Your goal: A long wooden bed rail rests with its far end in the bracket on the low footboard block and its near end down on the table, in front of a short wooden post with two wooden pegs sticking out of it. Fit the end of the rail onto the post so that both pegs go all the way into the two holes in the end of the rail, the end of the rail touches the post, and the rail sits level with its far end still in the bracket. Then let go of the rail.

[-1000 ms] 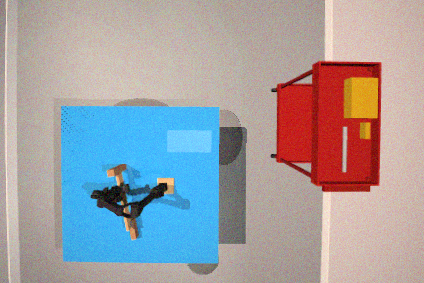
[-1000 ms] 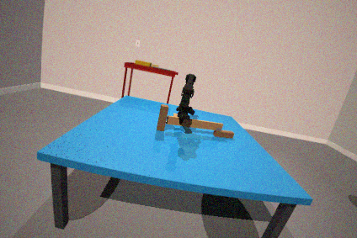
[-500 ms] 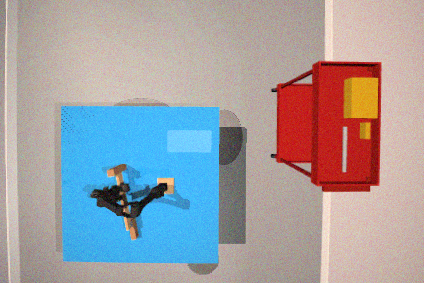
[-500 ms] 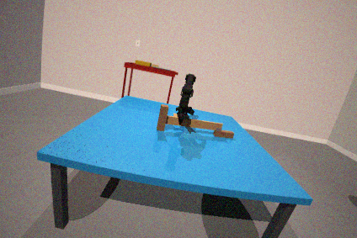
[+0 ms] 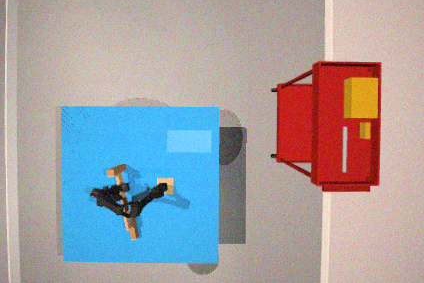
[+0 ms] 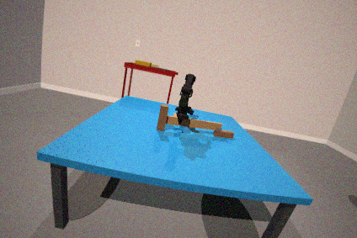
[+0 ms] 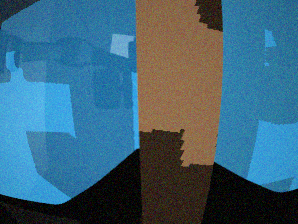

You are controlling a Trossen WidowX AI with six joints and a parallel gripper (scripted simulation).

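The long wooden rail (image 5: pixel 119 180) (image 6: pixel 206 124) (image 7: pixel 180 75) runs between the post and the footboard block. My gripper (image 6: pixel 183 123) (image 7: pixel 162 156) is shut on the rail between its middle and its post end. The upright wooden post (image 5: pixel 117 170) (image 6: pixel 162 118) stands at the rail's near end. In the exterior view that end appears at or very close to the post's face, raised off the table and about level. No pegs show, and a small gap cannot be ruled out. The rail's far end is at the low footboard block (image 5: pixel 133 233) (image 6: pixel 224 134); its seating in the bracket is too small to tell.
The black arm (image 5: pixel 150 200) (image 6: pixel 189 84) arches over the rail from a light square wooden block (image 5: pixel 170 182). All stand on the blue table (image 5: pixel 190 225) (image 6: pixel 126 151). A lighter blue rectangle (image 5: pixel 189 141) marks the tabletop. A red cart (image 5: pixel 295 125) stands apart from the table.
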